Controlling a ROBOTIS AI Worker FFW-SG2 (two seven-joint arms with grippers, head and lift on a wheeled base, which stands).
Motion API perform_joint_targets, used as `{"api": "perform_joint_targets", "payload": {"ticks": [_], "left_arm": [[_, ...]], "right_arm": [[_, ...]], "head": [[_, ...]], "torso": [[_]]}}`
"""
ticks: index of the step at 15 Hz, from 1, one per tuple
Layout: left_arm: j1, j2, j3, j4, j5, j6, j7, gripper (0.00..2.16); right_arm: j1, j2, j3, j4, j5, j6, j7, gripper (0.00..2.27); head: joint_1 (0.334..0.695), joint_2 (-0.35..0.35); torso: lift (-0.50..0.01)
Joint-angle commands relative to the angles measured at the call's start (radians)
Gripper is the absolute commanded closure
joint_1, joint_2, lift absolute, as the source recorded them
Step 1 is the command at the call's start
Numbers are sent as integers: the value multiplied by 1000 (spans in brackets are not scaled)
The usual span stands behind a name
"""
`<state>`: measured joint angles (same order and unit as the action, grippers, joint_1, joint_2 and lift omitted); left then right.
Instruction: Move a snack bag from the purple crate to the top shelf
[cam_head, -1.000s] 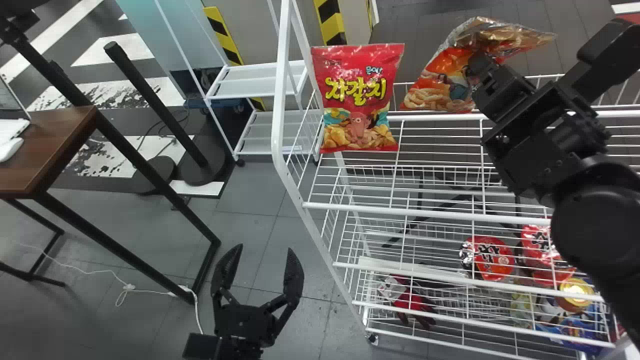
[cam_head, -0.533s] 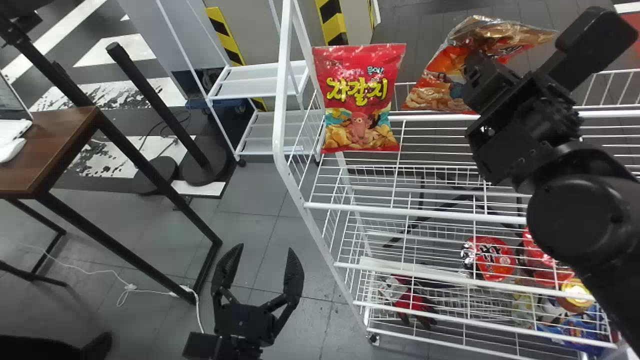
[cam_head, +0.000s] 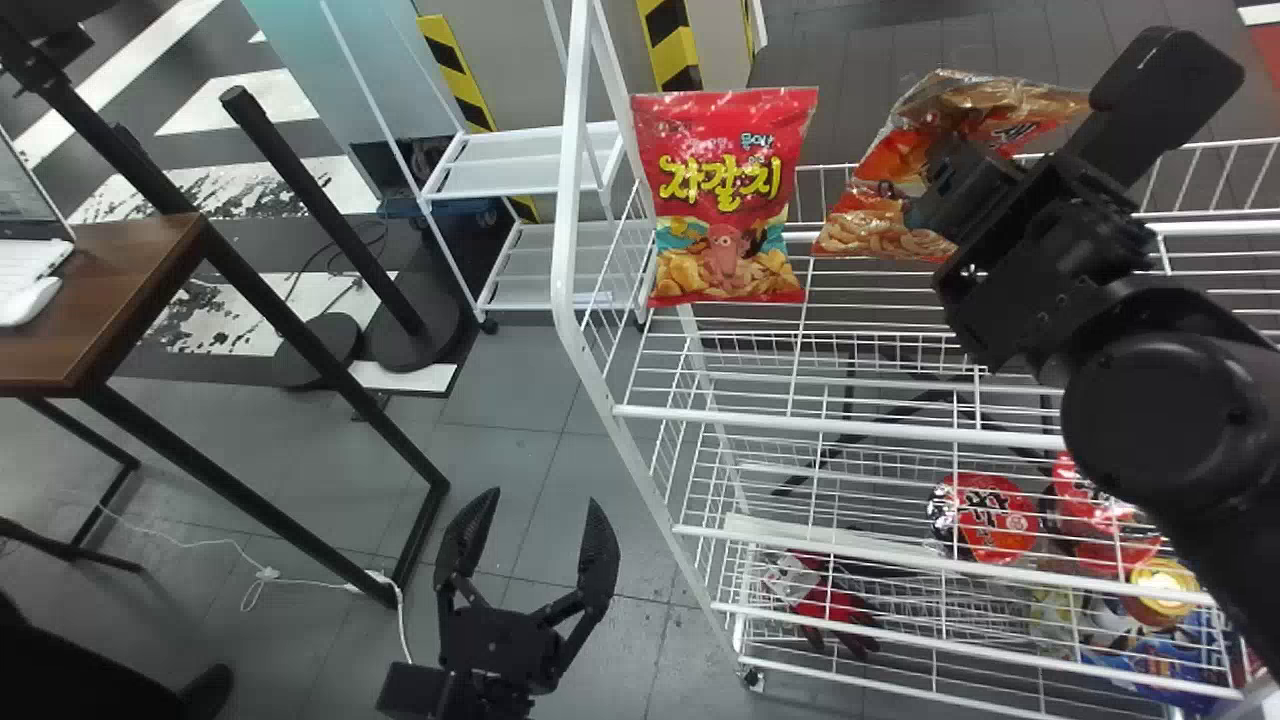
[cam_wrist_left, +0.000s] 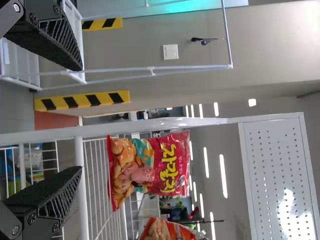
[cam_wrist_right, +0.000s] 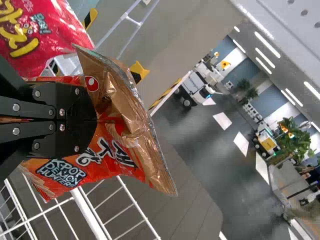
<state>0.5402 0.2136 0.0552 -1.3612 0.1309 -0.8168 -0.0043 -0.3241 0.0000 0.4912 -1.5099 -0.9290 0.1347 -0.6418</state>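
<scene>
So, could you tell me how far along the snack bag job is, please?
The orange and gold foil snack bag is already up at the white wire top shelf, near the upright red snack bag. It is in hand, clamped in the right pincer; whether it touches the wires, I cannot tell. What seems left: settling it, releasing and backing away.

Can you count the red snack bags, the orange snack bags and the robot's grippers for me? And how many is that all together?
Red snack bag: 1
Orange snack bag: 1
Grippers: 2, the open left gripper and the right gripper that pinches the orange bag
Total: 4
</scene>
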Motion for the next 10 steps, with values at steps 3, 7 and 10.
{"api": "perform_joint_targets", "payload": {"ticks": [3,7,10], "left_arm": [[-3,0,2,7,1,0,0,113],[-3,0,6,10,1,0,-2,113],[-5,0,8,11,0,-3,-3,113]], "right_arm": [[-49,1,4,69,-28,15,-4,2246],[-95,1,13,122,-45,40,-2,2246],[-121,1,13,142,-53,98,7,2246]], "head": [[695,342],[695,341],[695,345]], "torso": [[0],[0],[0]]}}
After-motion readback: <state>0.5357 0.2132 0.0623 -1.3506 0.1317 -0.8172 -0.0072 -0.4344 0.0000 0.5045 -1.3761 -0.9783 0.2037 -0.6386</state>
